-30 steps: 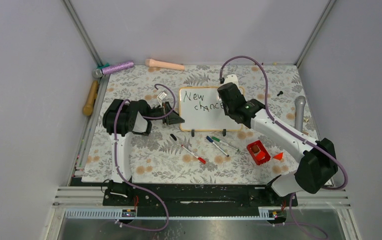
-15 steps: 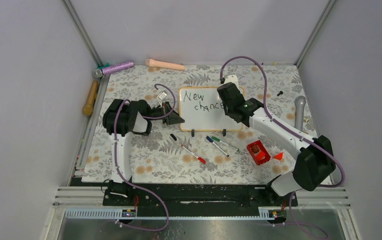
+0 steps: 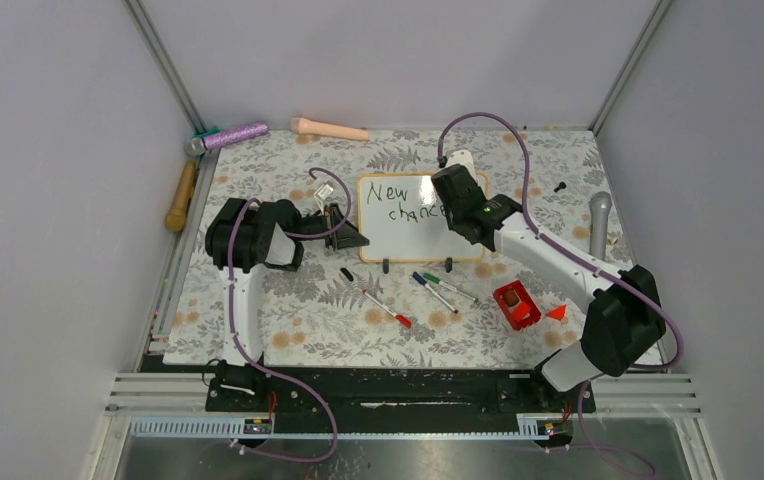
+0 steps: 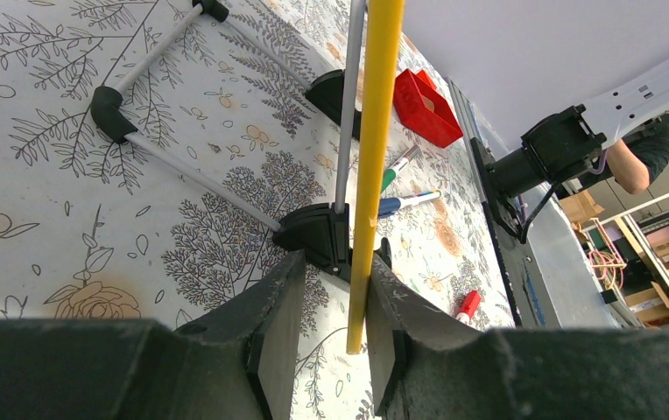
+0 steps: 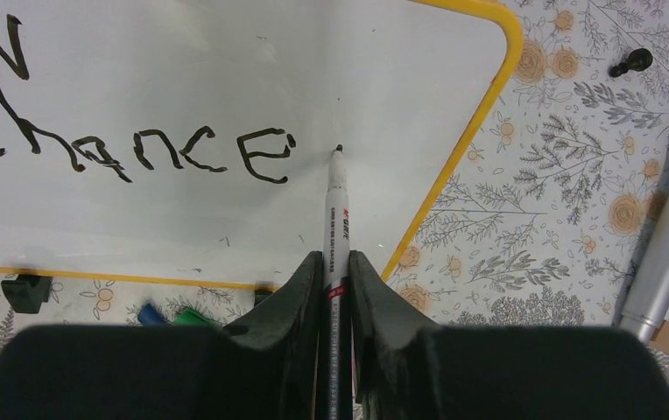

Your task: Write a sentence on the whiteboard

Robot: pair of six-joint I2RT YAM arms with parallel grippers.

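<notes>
Both jaws are at work. From overhead, my left gripper (image 3: 350, 238) stands narrow, clamped on the left edge of the small glossy white whiteboard (image 3: 413, 240) with its thin yellow-wood frame. The whiteboard sits toward the far edge of the table, about midway across. My right gripper (image 3: 451, 206) hangs over its right half, beside the black handwritten sentence (image 3: 398, 203), which so far reads "New chance".

On the left wrist view, the whiteboard's frame runs edge-on between my fingers (image 4: 278, 306), snug against one pad. A black foot (image 4: 318, 236) of the stand lies just beyond.

On the right wrist view, those jaws are closed tight on a slim white marker pen (image 5: 337, 197), its black tip touching the whiteboard just right of the last "e".

I judge I am finishing the second line. The "s" comes next: a small, tight curve under light pressure, kept inside the nearby right edge of the frame, while my left grip stops the whiteboard sliding.
</notes>
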